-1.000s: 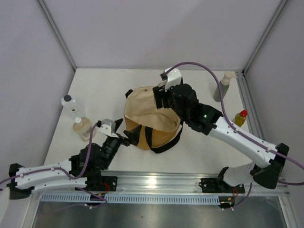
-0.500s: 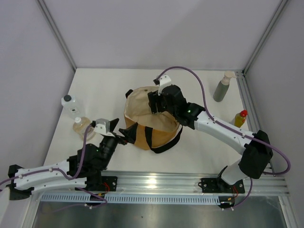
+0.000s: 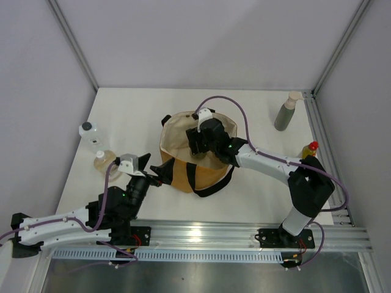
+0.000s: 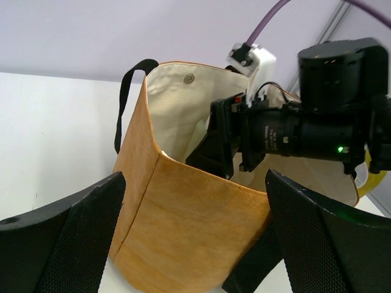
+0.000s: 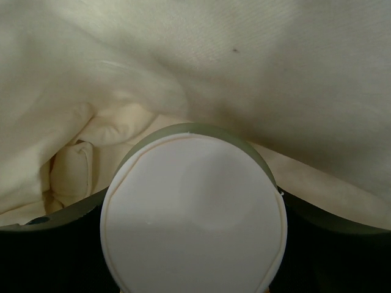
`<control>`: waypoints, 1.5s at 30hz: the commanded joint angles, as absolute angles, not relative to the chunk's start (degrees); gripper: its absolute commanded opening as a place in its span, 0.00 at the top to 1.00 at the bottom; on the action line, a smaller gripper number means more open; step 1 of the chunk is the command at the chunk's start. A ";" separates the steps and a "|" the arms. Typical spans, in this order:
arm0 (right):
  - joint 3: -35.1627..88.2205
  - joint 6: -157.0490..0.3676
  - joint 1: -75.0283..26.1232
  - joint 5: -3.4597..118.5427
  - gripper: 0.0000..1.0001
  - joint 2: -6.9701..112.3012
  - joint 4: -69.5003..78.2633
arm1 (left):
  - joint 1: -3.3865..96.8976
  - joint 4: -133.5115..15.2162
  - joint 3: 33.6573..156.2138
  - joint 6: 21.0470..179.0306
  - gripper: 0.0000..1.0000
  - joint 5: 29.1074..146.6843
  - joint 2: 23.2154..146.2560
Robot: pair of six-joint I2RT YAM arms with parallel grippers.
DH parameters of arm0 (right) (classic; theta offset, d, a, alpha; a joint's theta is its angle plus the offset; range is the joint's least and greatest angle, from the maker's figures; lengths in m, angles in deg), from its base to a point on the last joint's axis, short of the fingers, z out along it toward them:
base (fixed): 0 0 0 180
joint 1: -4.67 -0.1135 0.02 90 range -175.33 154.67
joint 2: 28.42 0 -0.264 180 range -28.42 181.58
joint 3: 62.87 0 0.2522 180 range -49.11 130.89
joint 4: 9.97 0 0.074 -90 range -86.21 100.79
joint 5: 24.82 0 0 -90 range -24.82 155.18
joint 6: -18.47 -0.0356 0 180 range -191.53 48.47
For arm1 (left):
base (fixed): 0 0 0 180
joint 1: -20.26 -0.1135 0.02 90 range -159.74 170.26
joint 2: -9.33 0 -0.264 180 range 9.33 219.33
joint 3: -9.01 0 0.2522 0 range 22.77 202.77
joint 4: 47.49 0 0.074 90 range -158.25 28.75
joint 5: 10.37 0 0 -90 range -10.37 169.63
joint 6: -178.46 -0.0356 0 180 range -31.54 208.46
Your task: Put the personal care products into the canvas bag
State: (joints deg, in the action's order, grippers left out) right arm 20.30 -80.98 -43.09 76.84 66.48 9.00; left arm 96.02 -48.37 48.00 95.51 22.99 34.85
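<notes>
On the white table (image 3: 131,116), the tan canvas bag (image 3: 183,176) stands open at centre, a black strap (image 4: 124,107) looped over its far-left rim. My right claw (image 3: 197,145) reaches down through the mouth, against the cream lining (image 5: 275,67). It is clamped on a round white-capped container (image 5: 192,213) with an olive-green rim, so the container is inside the bag; I cannot tell whether it touches the bottom. My left claw (image 3: 154,168) hangs just beside the bag's near-left wall, spread wide and holding nothing. Four bottles stand outside the bag. The clear square bottle (image 3: 89,135) and the amber bottle (image 3: 104,162) stand close together by the left edge. The grey-green bottle (image 3: 286,112) is at the far right corner, and the yellow bottle (image 3: 309,151) is near the right edge, partly hidden by my right arm.
</notes>
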 commanded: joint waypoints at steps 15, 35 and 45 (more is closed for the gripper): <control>19.98 -83.57 -43.05 79.16 0.56 71.43 -2.37 | 95.93 -45.69 47.64 96.63 0.01 22.07 35.08; 24.19 -83.83 -44.19 80.30 0.28 69.76 5.52 | 95.75 -46.40 47.82 97.07 0.01 22.59 35.08; 27.18 -83.74 -44.98 81.88 0.22 67.48 9.40 | 95.49 -45.78 47.55 96.72 0.01 21.19 35.52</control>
